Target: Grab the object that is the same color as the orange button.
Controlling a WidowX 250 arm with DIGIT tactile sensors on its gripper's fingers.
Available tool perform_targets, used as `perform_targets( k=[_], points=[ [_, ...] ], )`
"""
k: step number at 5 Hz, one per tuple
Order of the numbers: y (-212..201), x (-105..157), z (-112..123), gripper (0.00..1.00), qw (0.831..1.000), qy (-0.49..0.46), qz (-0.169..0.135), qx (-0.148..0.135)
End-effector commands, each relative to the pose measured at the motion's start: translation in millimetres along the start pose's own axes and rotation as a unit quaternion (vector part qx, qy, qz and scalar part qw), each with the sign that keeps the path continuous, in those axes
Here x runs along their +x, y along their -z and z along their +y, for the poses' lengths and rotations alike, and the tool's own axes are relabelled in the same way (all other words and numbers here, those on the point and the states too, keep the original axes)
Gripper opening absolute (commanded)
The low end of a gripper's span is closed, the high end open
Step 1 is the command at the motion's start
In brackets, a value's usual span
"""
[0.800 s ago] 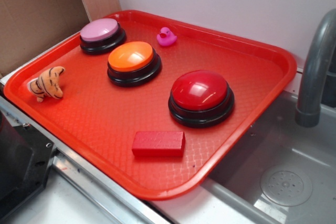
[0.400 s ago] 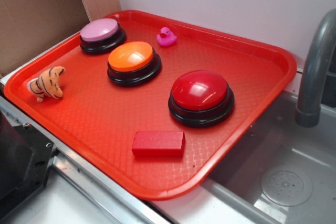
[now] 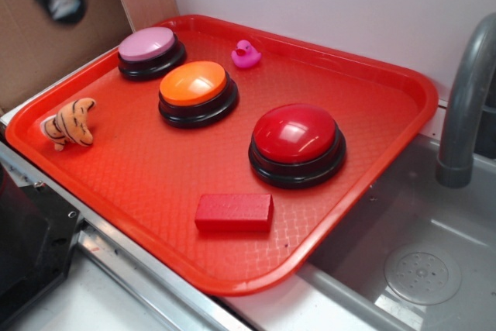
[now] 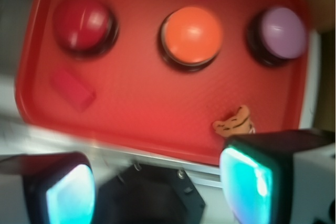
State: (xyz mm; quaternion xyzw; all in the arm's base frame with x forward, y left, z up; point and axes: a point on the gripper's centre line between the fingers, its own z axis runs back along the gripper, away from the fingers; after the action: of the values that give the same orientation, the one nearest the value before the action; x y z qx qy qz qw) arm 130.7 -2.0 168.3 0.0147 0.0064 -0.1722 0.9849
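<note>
Tiger toy (image 3: 70, 123) lies at the tray's (image 3: 364, 67) left edge, untouched; the tool (image 4: 157, 187), jaws wide open and empty, hovers high, approach step, needing descent over it.

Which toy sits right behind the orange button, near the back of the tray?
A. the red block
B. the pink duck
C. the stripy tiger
B: the pink duck sits just behind the orange button near the tray's back rim, while the stripy tiger is over by the left edge and the red block lies at the front.
</note>
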Motion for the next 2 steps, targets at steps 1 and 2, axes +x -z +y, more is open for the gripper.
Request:
perform_targets(
  k=[1, 2],
  points=[
    [56, -38, 51, 1.00, 0.988, 0.147, 0.044, 0.007],
    [69, -49, 74, 1.00, 0.990, 0.132, 0.049, -0.016]
  ],
)
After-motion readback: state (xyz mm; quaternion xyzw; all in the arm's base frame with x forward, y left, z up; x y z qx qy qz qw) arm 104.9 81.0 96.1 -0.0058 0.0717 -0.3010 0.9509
